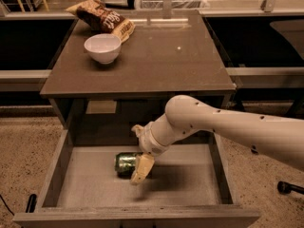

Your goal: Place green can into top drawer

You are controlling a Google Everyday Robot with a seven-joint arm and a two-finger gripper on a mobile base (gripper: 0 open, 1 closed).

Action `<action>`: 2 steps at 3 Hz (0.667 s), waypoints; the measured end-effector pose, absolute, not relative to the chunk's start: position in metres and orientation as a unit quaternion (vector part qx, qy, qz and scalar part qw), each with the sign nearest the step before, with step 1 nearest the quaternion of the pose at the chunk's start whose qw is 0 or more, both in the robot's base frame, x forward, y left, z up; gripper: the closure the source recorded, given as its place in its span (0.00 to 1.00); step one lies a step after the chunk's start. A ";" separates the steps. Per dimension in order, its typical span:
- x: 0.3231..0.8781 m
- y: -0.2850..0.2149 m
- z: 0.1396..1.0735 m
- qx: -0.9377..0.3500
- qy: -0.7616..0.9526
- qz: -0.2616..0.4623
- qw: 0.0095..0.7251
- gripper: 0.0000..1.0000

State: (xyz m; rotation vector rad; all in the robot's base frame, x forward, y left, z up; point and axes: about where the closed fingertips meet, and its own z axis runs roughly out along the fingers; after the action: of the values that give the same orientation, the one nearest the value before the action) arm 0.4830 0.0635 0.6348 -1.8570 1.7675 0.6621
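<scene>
The green can [125, 164] lies on its side on the pale bottom of the open top drawer [190, 184], left of centre. My gripper [135, 154] is down inside the drawer right beside the can, at its right end. It is open: one pale finger [142, 168] stands in front of the can's right end and the other finger [137, 130] is behind it, apart from the can. The white arm reaches in from the right.
A white bowl [102, 48] and a brown snack bag [102, 17] sit on the table top [161, 56] at the back left. The drawer's thick front panel [137, 219] is nearest the camera. Speckled floor lies on both sides.
</scene>
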 end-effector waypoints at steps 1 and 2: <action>0.481 0.063 0.638 -0.681 0.642 0.249 0.247 0.00; 0.474 0.055 0.663 -0.698 0.629 0.227 0.254 0.00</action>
State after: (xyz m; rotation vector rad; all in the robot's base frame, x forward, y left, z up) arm 0.4738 0.0552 0.6633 -1.8973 1.7099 0.6171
